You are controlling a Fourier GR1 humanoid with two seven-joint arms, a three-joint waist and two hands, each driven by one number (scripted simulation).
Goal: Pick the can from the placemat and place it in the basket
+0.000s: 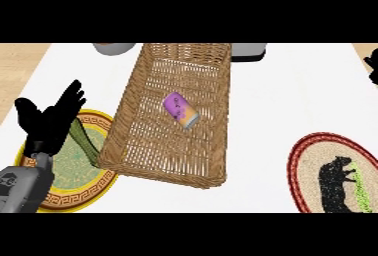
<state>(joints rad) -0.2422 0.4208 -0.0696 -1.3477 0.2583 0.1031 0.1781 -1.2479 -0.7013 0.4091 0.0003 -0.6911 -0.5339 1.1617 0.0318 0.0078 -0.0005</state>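
The black left hand (50, 120) covers part of the round yellow-rimmed plate (77, 197) and the upper end of a green strip (85, 142) lying on it. The red-rimmed round placemat (303, 165) is cut by the right edge (its black animal figure is cut off at the bottom). Only a dark sliver of the right hand (373, 67) shows at the right edge. Two grey objects (247, 51) are cropped along the top.

We see our left black hand (48, 120) raised at the near left, fingers straight and spread upward, on its grey forearm (21, 187). Our right black hand (373, 67) shows only partly at the far right edge.
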